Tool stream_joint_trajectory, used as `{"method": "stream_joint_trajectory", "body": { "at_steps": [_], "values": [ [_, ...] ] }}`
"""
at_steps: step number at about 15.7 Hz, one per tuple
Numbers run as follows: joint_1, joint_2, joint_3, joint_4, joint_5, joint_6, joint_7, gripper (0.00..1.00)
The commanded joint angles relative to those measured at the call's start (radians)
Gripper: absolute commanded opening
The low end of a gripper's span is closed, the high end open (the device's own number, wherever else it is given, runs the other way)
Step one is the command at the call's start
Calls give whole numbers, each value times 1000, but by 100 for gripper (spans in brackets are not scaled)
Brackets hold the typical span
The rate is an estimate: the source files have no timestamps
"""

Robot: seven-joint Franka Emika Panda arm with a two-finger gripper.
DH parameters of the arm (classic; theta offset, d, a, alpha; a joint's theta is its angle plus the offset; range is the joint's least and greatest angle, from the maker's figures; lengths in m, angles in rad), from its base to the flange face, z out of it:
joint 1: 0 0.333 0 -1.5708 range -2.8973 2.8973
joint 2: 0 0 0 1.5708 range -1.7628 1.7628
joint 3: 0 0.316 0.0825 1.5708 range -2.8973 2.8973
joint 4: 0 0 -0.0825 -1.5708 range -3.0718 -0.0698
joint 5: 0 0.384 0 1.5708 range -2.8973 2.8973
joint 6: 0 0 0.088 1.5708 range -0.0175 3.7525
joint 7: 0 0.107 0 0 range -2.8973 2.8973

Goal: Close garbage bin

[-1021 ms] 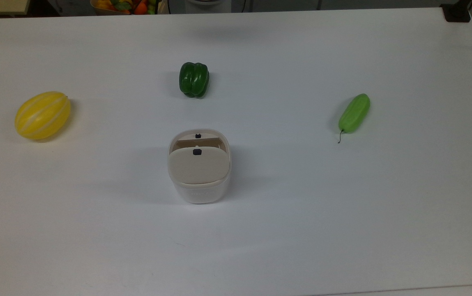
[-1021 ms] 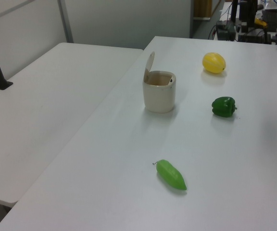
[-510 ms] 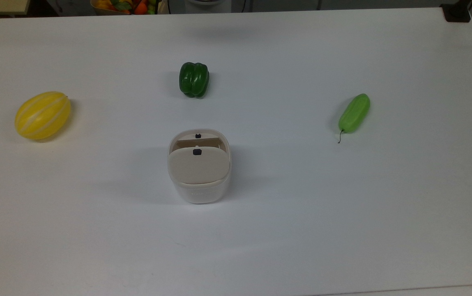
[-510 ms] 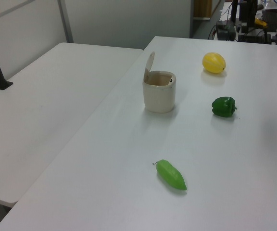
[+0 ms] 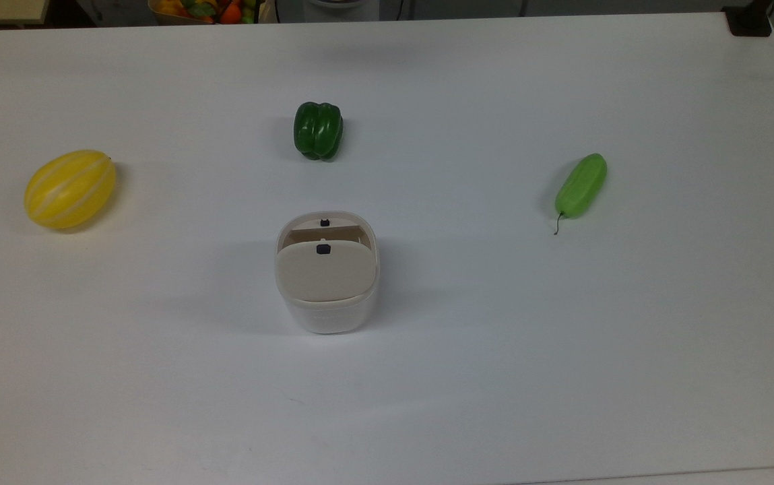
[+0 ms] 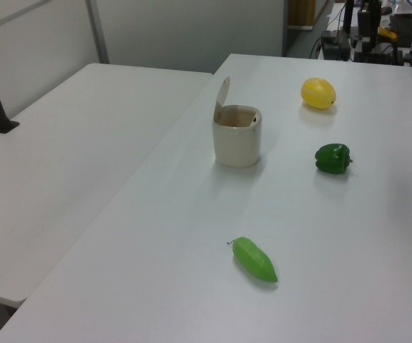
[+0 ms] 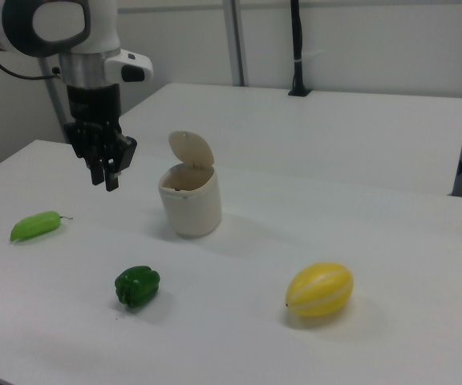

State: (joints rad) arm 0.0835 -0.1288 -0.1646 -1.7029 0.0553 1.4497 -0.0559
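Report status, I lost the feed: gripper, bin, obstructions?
Gripper shut, empty, hanging above the table. Garbage bin lid up, untouched. Nothing between them.

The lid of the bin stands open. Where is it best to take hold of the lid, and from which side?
Take the lid by its free rounded top edge, coming down from above. It stands nearly upright, thin and flat, hinged low on the rim of the bin, so probably only that edge offers both faces for a pinch.

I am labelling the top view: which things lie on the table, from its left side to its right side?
Melon → bin → cucumber. The pepper shares the bin's column, so I leave it out.
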Motion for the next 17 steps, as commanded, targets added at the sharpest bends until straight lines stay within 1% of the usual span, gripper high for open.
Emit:
{"method": "stream_joint_trajectory", "body": {
  "at_steps": [1, 4, 6, 8, 10, 13, 15, 16, 17],
  "values": [
    [4, 26, -6, 22, -5, -3, -22, 14],
    [12, 47, -3, 22, -2, 46, -24, 1],
    [18, 67, 0, 23, 3, 110, -28, 1],
    [19, 112, 8, 35, 15, 203, -28, 0],
    [18, 187, 8, 113, 52, 268, -25, 0],
    [13, 285, 7, 239, 127, 287, -32, 0],
    [18, 307, 8, 272, 155, 378, -21, 0],
    [22, 310, 10, 272, 176, 440, -12, 0],
    [42, 311, 11, 272, 190, 492, 4, 0]
  ]
}}
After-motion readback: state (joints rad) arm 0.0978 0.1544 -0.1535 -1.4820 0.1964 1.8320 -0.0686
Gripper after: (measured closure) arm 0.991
